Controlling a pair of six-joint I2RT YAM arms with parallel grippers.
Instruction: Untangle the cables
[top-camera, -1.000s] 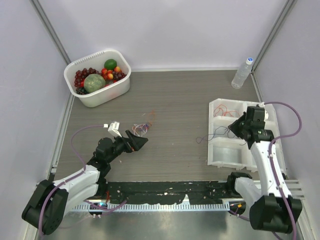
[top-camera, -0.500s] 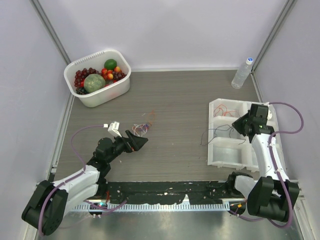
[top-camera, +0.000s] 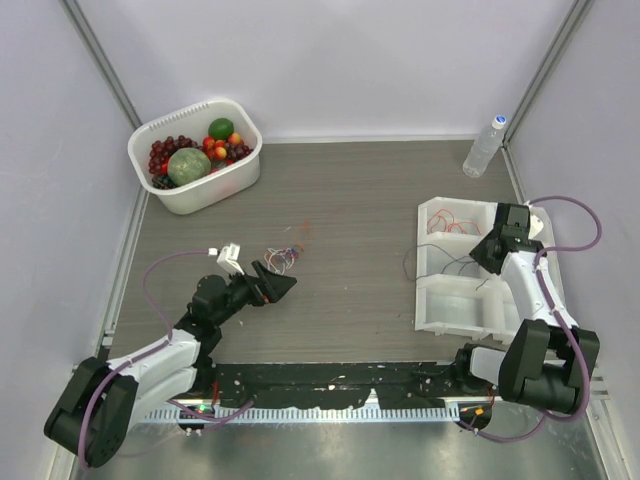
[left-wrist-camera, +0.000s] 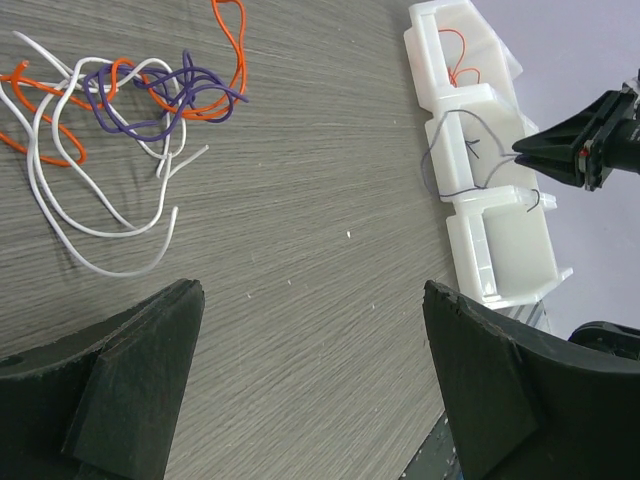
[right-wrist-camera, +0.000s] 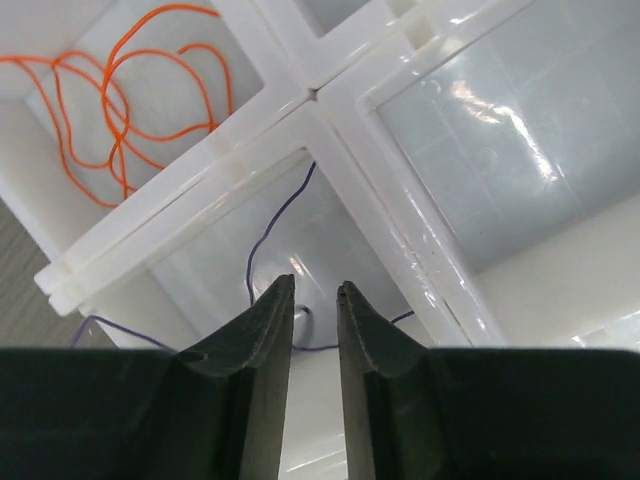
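Your left gripper (top-camera: 277, 285) is spread wide, low over the table (top-camera: 350, 300), with the cable tangle (left-wrist-camera: 130, 95) just beyond its tips. The tangle is loose white, orange and purple strands lying left of centre. Your right gripper (right-wrist-camera: 314, 300) hangs over the white divided tray (top-camera: 455, 310) near the right wall, its fingers parted by a narrow gap. 1 purple wire (right-wrist-camera: 272, 230) lies in the compartment below them and loops out over the tray's left edge. 1 orange wire (right-wrist-camera: 115, 95) sits in the adjoining far compartment. Bare table runs between tangle and tray. A fruit basket (top-camera: 215, 190) occupies the far-left corner and a bottle (top-camera: 485, 145) the far-right.
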